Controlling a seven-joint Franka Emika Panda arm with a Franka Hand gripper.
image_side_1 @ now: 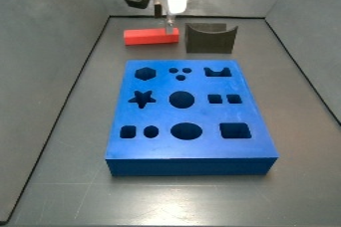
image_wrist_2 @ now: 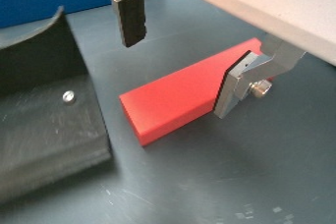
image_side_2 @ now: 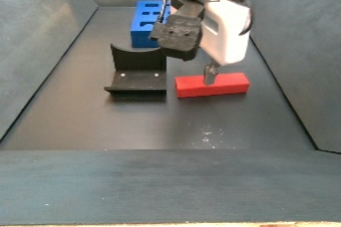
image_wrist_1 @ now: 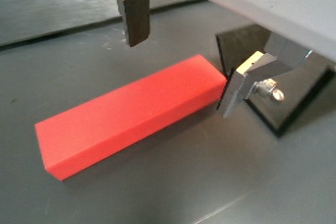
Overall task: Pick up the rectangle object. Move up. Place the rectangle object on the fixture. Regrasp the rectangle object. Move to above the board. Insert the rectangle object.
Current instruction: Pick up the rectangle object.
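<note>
The rectangle object (image_wrist_1: 125, 118), a red-orange block, lies flat on the dark floor. It shows in both wrist views (image_wrist_2: 178, 98) and both side views (image_side_1: 151, 37) (image_side_2: 210, 84). My gripper (image_wrist_1: 183, 76) (image_wrist_2: 178, 79) is open and low over one end of the block. One finger (image_wrist_1: 136, 17) hangs apart from the block over bare floor, and the other finger (image_wrist_1: 241, 88) hangs above the block near its end. Nothing is held. The gripper (image_side_1: 170, 14) (image_side_2: 209, 70) also shows in both side views. The fixture (image_side_1: 209, 38) (image_side_2: 134, 72) (image_wrist_2: 46, 110) stands beside the block. The blue board (image_side_1: 186, 107) (image_side_2: 147, 20) lies further off.
Grey walls (image_side_1: 80, 62) enclose the work floor on the sides and back. A dark cable (image_wrist_1: 53, 33) runs from the arm above the gripper. The fixture's base plate (image_wrist_1: 282, 105) lies close behind the finger that is above the block.
</note>
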